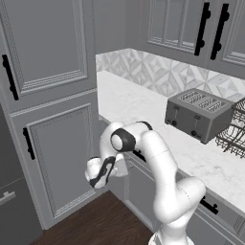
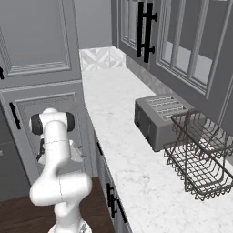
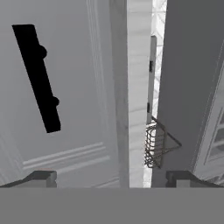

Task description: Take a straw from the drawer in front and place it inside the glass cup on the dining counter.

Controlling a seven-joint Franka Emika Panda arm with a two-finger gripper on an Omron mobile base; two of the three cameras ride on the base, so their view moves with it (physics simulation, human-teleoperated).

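Gripper (image 1: 98, 179) hangs low beside the counter (image 1: 143, 110) in the left base view, jaws apart, empty, near a drawer handle (image 1: 139, 155). Right base view: toaster (image 2: 159, 120) and wire rack (image 2: 200, 159) on top; more handles (image 2: 109, 193) below. Hand view: a black bar handle (image 3: 37, 76) ahead. I cannot spot the straw; presumably light, thin, slippery, best pinched mid-shaft.

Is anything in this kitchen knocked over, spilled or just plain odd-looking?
Nothing stands out. The toaster sits upright on the counter, the wire basket stands beside it, the cabinet doors look shut, and nothing is spilled.
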